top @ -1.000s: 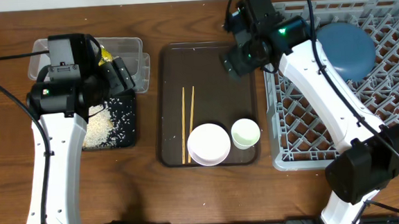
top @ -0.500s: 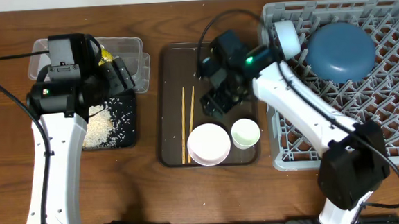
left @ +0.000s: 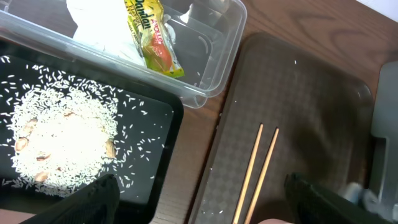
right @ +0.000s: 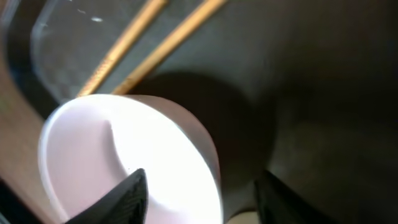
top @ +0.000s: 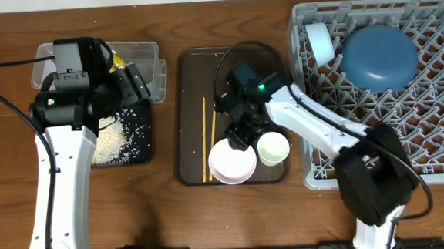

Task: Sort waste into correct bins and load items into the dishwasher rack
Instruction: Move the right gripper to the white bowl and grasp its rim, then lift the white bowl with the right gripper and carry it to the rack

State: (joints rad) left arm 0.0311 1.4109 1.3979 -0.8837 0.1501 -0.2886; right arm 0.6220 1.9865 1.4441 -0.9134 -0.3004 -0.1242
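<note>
- The right jaws [right: 200,186] stand apart astride the wall of the white bowl [right: 124,155], one finger over its hollow and the other outside. No squeeze on the rim shows.
- The chopsticks [right: 168,37] lie side by side just beyond the bowl.
- The green cup [top: 273,148] sits just beside these jaws, on the same brown tray [top: 230,70].
- The rack [top: 437,111], holding a blue dish [top: 378,55], lies off to one side.
- The left jaws [left: 202,186] are spread wide and empty.
- Under one finger is the black tray [left: 168,155] with its rice [left: 62,143].
- Beyond the black tray is the clear tub [left: 211,81], holding the wrapper [left: 152,40] and napkin [left: 93,18].
</note>
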